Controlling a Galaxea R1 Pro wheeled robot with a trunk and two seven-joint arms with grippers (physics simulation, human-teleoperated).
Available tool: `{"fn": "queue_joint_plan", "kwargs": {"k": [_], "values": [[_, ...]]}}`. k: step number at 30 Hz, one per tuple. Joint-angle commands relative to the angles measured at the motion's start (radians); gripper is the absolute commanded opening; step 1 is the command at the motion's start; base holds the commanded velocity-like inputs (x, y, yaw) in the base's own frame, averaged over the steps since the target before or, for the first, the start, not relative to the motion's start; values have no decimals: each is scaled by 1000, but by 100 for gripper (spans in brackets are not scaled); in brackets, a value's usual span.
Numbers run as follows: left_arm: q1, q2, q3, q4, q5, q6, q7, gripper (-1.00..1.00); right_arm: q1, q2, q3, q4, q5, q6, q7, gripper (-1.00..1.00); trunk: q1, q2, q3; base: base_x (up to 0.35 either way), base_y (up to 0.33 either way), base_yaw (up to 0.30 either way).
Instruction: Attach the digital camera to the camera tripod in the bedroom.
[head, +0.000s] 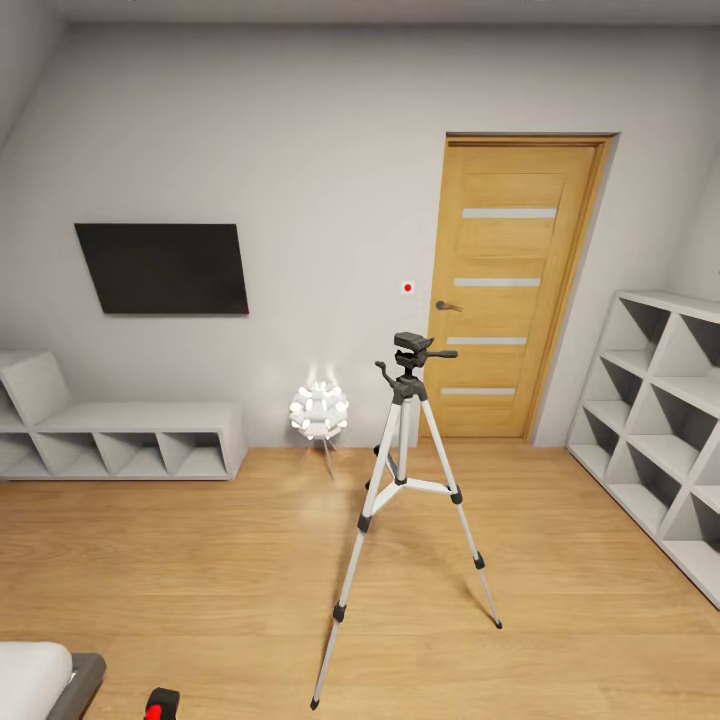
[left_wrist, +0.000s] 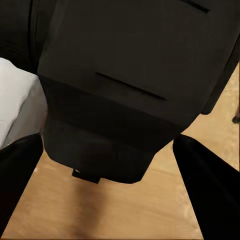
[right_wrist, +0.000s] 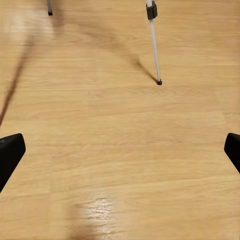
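The digital camera (head: 161, 704) is cut off by the frame edge.

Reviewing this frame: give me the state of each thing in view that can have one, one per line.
camera tripod: standing, legs spread, head bare
digital camera: between the left gripper's fingers, off the tripod
right gripper: open, holding nothing, above the floor
door: closed
TV: screen dark
ball lamp: lit

Little of the robot's body was seen. The left claw (left_wrist: 112, 192) was made up of two matte black, tapering fingers (left_wrist: 17, 175). The right claw (right_wrist: 120, 152) showed plain black, blunt fingertips (right_wrist: 10, 152), unmarked, at the edges.
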Motion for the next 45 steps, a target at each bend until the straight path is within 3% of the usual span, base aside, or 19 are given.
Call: {"fn": "queue_joint_plan", "kwargs": {"k": [1,6,8,11,13,14,15,16,18,19,20,21,23,25,26,27,31,38,45], "values": [[0,-12,16,26,-11,-7,-24,-100,0,1,-8,0,11,-2,-4,100,0,-1,-1,0,0,0],[-2,-92,48,200,-42,-48,-79,-100,0,1,-8,1,11,-2,-4,100,0,-1,-1,0,0,0],[-2,-114,67,231,-58,-54,-88,-100,0,1,-8,1,11,-2,-4,100,0,-1,-1,0,0,0],[-2,-130,171,251,-156,-58,-108,-100,0,1,-8,1,11,-2,-4,100,0,-1,-1,0,0,0],[-2,-135,324,247,-314,-59,-122,-100,0,1,-8,1,11,-2,-4,100,0,-1,-1,0,0,0],[-2,-137,461,242,-472,-59,-127,-100,0,1,-8,1,11,-2,-4,100,0,-1,-1,0,0,0],[-2,-138,509,241,-530,-59,-128,-100,0,1,-8,1,11,-2,-4,100,0,-1,-1,0,0,0],[-1,-139,654,235,-705,-58,-130,-100,0,1,-8,1,11,-2,-4,100,0,-1,-1,0,0,0],[-1,-139,845,214,-924,-57,-132,-100,0,1,-8,0,11,-2,-4,100,0,-1,-1,0,0,0],[-1,-139,888,207,-974,-57,-132,-100,0,1,-8,1,11,-2,-4,100,0,-1,-1,0,0,0],[0,-139,969,190,-1068,-57,-132,-100,0,1,-8,1,11,-2,-4,100,0,-1,-1,0,0,0],[0,-139,1086,163,-1196,-57,-133,-100,0,1,-8,1,11,-2,-4,100,0,-1,-1,0,0,0],[2,-141,1233,130,-1343,-57,-133,-100,0,1,-8,0,11,-2,-4,100,0,-1,-1,0,0,0],[2,-167,1363,113,-1503,-55,-138,-100,0,1,-8,1,11,-2,-4,100,0,-1,-1,0,0,0],[3,-174,1391,110,-1544,-54,-139,-100,0,1,-8,1,11,-2,-4,100,0,-1,-1,0,0,0],[2,-178,1409,111,-1570,-53,-139,-100,0,1,-8,1,11,-2,-4,100,0,-1,-1,0,0,0],[2,-185,1433,134,-1608,-52,-139,-100,0,1,-8,1,11,-2,-4,100,0,-1,-1,0,0,0],[2,-190,1437,152,-1617,-46,-139,-100,0,1,-8,1,11,-2,-4,100,0,-1,-1,0,0,0],[1,-196,1439,152,-1618,65,-140,-100,0,1,-8,0,11,-2,-4,100,0,-1,-1,0,0,0]]}}
